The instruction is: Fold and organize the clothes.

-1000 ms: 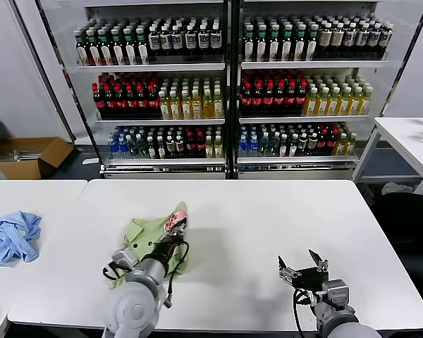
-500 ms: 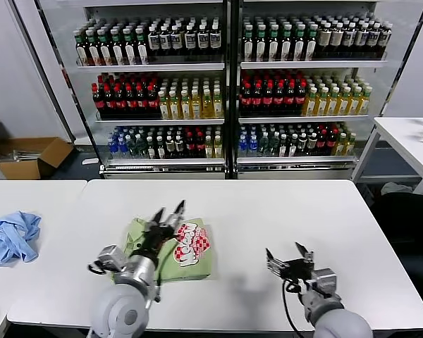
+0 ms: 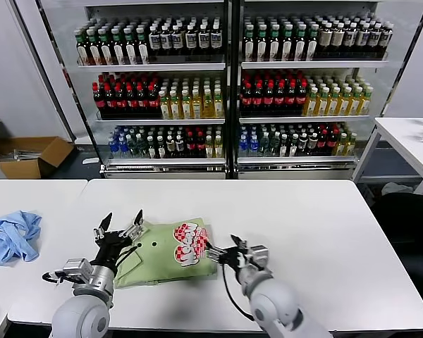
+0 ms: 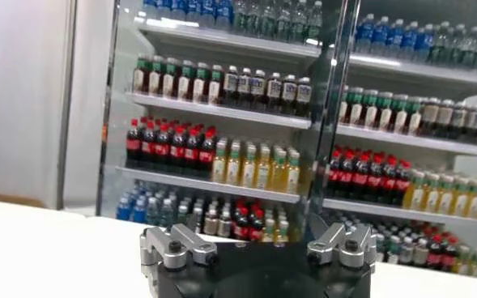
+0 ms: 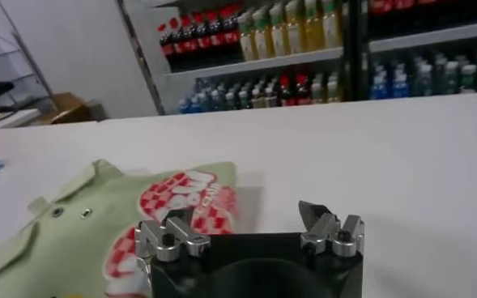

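From the head camera you see the left gripper [image 3: 120, 223] now spread wide and lifted off the polo shirt [image 3: 166, 253], which lies folded beside it. The right gripper [image 3: 224, 252], spread too, has moved up to the shirt's edge. Left wrist: only shelves ahead, shirt released. Right wrist: the checkered print lies just ahead, so you likely tidy next.

Grey arms, black cabled end effectors

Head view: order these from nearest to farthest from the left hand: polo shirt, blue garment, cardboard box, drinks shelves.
1. Polo shirt: beside the open left hand, on its right.
2. Blue garment: on the neighbouring table, to its left.
3. Cardboard box: on the floor, far left, beyond the tables.
4. Drinks shelves: along the back wall, farthest.
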